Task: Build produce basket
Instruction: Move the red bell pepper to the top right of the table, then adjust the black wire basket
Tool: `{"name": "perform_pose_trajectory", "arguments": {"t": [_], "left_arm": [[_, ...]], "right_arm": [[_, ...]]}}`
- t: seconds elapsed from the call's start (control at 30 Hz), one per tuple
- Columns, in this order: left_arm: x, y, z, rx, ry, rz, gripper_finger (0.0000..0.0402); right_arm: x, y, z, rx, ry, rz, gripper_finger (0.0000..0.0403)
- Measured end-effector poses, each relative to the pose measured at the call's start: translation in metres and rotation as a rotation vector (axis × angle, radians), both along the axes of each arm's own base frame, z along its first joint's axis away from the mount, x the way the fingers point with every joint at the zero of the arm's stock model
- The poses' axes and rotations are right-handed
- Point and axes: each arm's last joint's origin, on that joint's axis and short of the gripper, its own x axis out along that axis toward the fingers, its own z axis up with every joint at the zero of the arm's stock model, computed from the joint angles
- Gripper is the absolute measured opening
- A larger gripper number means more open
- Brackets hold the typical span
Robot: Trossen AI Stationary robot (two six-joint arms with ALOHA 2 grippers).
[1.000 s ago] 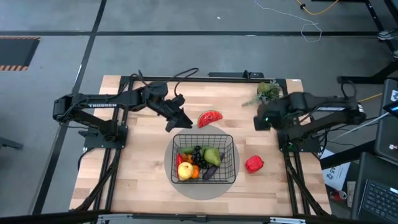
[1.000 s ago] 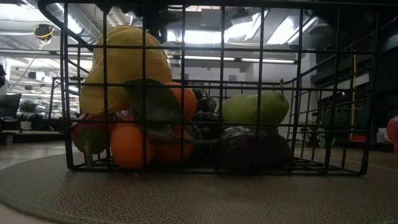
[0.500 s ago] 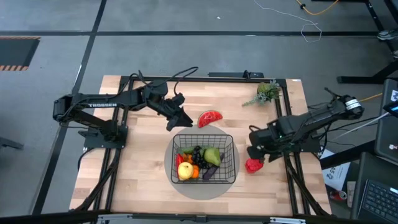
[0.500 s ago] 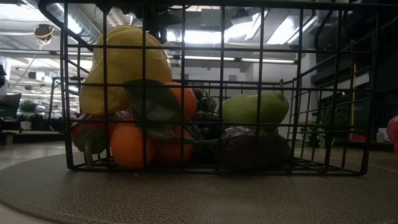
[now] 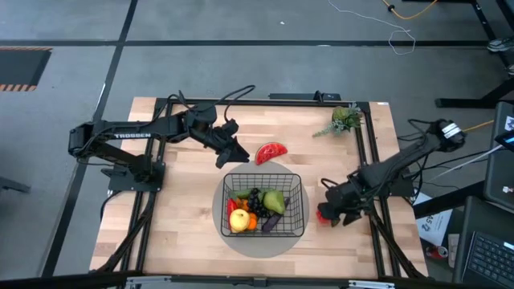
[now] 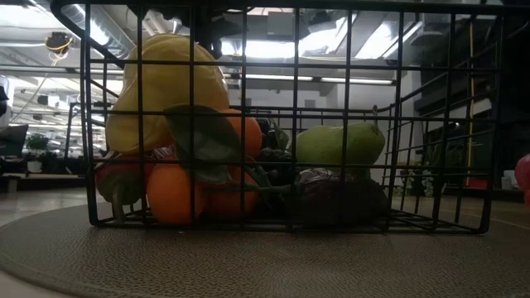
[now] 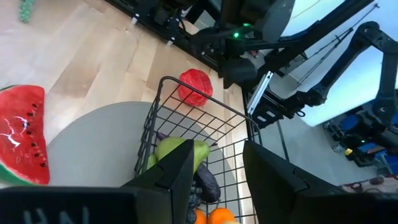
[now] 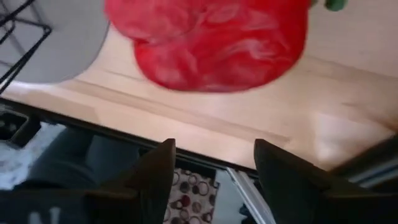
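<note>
Watermelon slice (image 5: 271, 152) flat, long axis across table, rind rearward

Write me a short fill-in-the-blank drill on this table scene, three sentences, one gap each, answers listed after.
1. The right end effector is open, right at the red toy ____, which lies on the wooden table outside the black wire-mesh basket.
2. The red watermelon slice lies outside the basket, close to the ____ end effector.
3. The basket stands on a flat round ____ disc.

Missing words: pepper; left; grey
</note>
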Motion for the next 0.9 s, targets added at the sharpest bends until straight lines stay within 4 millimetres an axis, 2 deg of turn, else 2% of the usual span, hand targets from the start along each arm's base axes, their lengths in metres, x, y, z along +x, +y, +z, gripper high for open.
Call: {"name": "perform_pose_trajectory", "arguments": {"t": [0.13,0.27,0.43,0.63,0.77,0.9], "left_arm": [[0.000,0.000,0.000,0.000,-0.001,-0.001,0.0133],[0.000,0.000,0.000,0.001,0.000,0.002,0.0133],[0.000,0.000,0.000,0.013,-0.003,0.002,0.0133],[0.000,0.000,0.000,0.033,-0.008,-0.004,0.0133],[0.000,0.000,0.000,0.033,-0.008,-0.004,0.0133],[0.000,0.000,-0.001,0.032,0.004,-0.005,0.0133]], "right_arm": [[-0.002,0.007,-0.020,0.012,0.019,-0.023,0.0220],[-0.004,0.006,-0.033,-0.092,0.040,-0.103,0.0220],[0.002,0.001,-0.038,-0.265,-0.053,-0.240,0.0220],[0.006,-0.014,-0.044,-0.527,-0.109,-0.541,0.0220],[0.013,-0.028,-0.047,-0.717,-0.212,-0.716,0.0220],[0.024,-0.036,-0.043,-0.765,-0.312,-0.726,0.0220]]}}
